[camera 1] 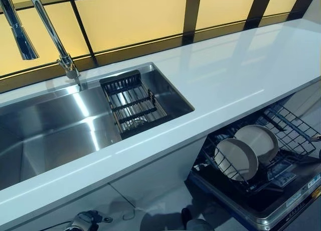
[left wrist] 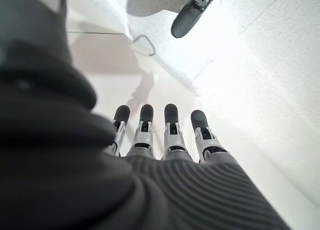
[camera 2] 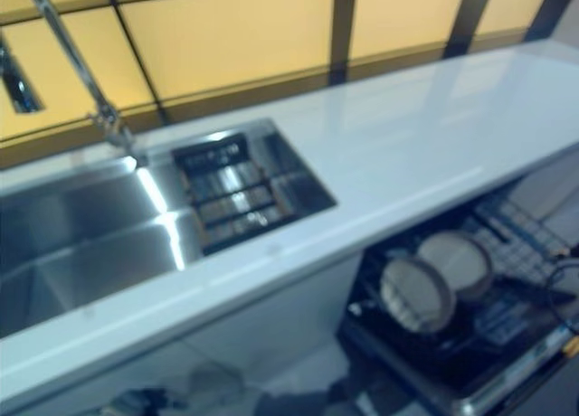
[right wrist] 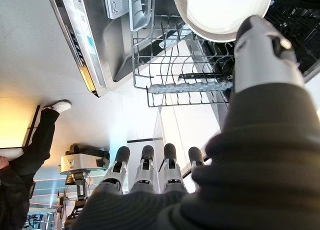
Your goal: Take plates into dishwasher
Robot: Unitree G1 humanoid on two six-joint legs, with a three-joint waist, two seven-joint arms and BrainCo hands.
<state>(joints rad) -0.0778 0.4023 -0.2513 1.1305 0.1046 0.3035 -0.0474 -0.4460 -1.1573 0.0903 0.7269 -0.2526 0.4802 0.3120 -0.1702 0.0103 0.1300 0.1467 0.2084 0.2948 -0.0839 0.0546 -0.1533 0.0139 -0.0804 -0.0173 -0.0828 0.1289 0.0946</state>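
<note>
Two plates stand in the dishwasher rack.
Both hands, left hand and right hand, hang low with straight, empty fingers; no plate shows on the worktop, so look around first.

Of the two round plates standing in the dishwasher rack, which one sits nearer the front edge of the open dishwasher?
The grey round plate on the robot's left; the other grey round plate stands behind it, partly covered by it, further into the black wire rack.
</note>
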